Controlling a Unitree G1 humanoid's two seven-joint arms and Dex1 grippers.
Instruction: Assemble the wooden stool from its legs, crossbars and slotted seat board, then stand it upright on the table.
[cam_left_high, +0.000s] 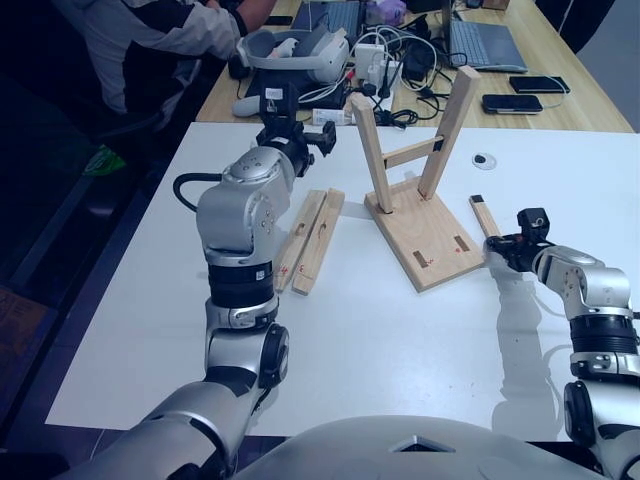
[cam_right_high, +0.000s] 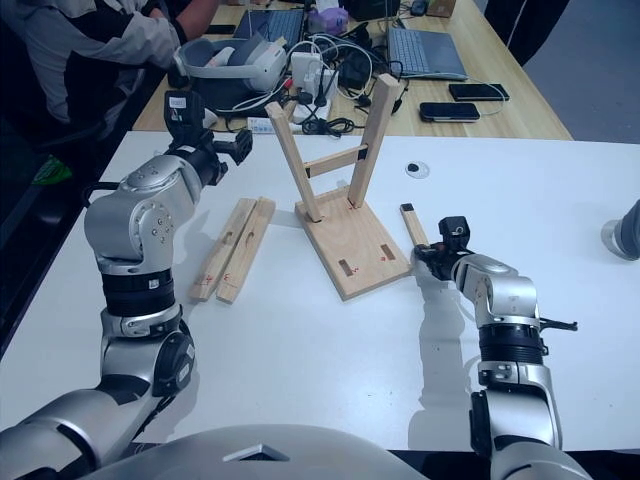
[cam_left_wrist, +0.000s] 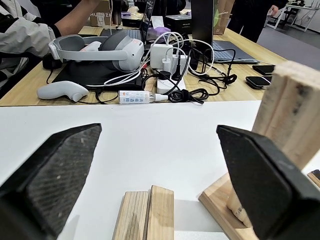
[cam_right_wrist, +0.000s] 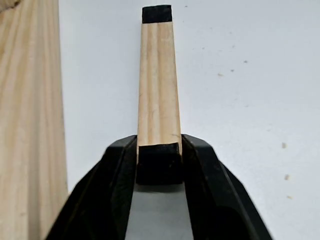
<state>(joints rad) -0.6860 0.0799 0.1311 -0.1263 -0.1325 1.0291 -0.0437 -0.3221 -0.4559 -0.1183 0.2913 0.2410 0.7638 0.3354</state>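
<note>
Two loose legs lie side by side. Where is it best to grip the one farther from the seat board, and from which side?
Grip the outer leg probably at its far end, from above, nearest the open left gripper. It lies flat and touches the second leg along its length, so only its outer side is free; nudge it apart first.

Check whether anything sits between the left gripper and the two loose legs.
Nothing visible. The left gripper, fingers open, is up above the loose legs, short of their far ends, with only air between. The seat board and its two upright legs stand off to the side.
</note>
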